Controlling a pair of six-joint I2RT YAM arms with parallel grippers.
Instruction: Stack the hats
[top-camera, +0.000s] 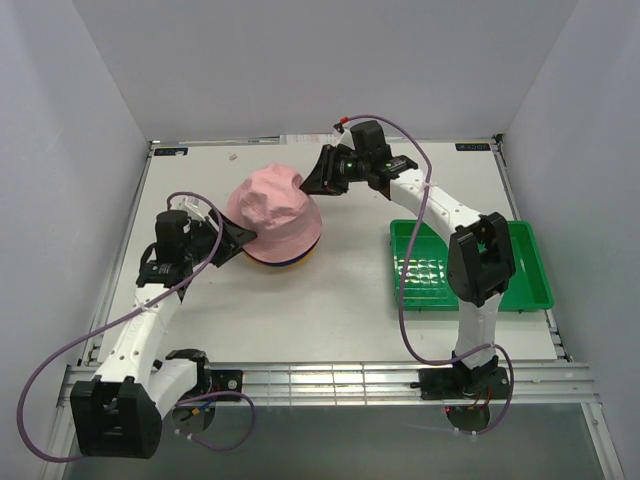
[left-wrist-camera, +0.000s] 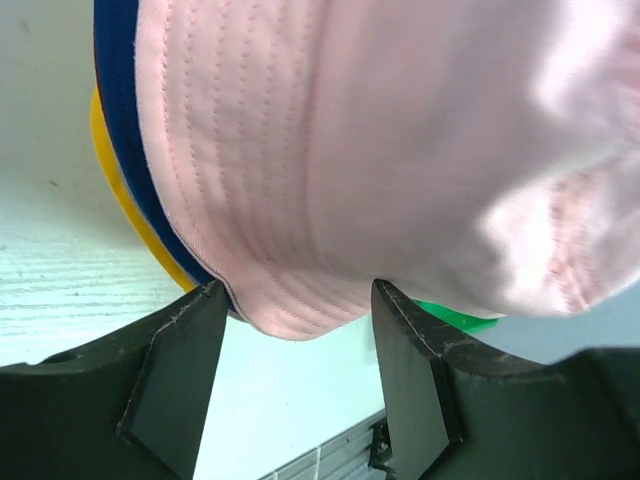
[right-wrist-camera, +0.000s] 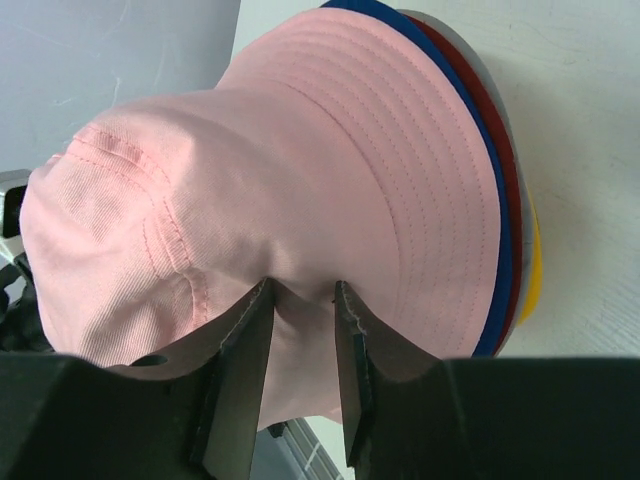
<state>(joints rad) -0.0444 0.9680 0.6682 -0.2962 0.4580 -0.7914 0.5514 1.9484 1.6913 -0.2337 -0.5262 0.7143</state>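
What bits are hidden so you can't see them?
1. Every view: the soft pink fabric bucket hat covers the crowns of the other hats; only their brim edges peek out.
2. Top view: the right arm hides part of the green plastic tray.

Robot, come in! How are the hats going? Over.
Left gripper open at the brim. Right gripper pinching pink hat by the crown. It tops the other four hats. Green tray off to the side, clear.
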